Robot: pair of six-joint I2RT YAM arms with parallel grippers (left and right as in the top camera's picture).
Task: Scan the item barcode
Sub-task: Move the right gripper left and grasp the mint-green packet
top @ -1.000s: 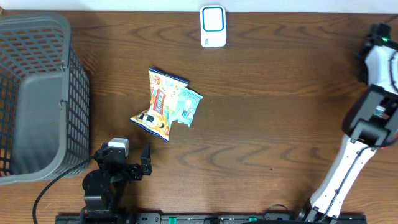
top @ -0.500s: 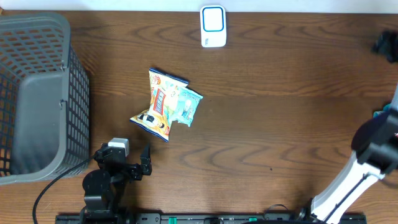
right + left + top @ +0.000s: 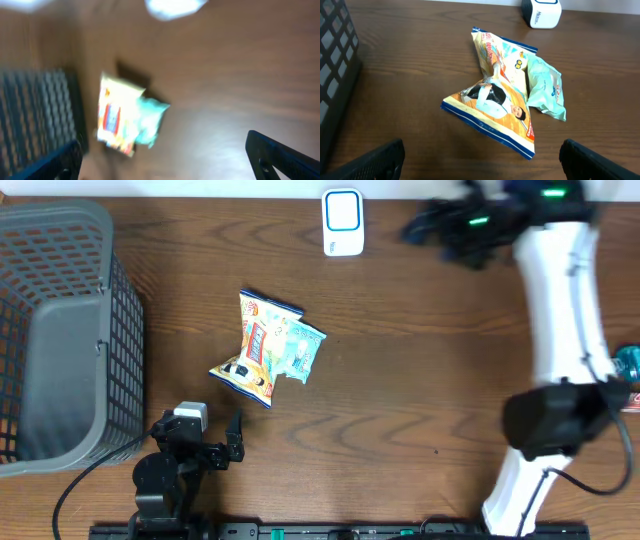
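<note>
Jaws: left gripper (image 3: 482, 164) spread wide, empty; right gripper (image 3: 165, 160) spread wide, empty | snack bag (image 3: 256, 350) touching green packet (image 3: 302, 352) | scanner (image 3: 342, 222) far edge | basket (image 3: 60, 330) left

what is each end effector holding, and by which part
Nothing. The left end effector and the right end effector are both open and empty.

A dark brown table (image 3: 420, 380) shows wavy wood grain. A grey basket (image 3: 60, 330) has a square grid of mesh on its walls. The scanner (image 3: 342, 222) is white with a blue-ringed face. The snack bag (image 3: 255, 350) is yellow-orange with a red panel, a blue-striped edge and a printed cartoon figure. Beside it lies a pale mint-green packet (image 3: 302, 352). The right arm (image 3: 560, 290) is white with black joints and green lights.
</note>
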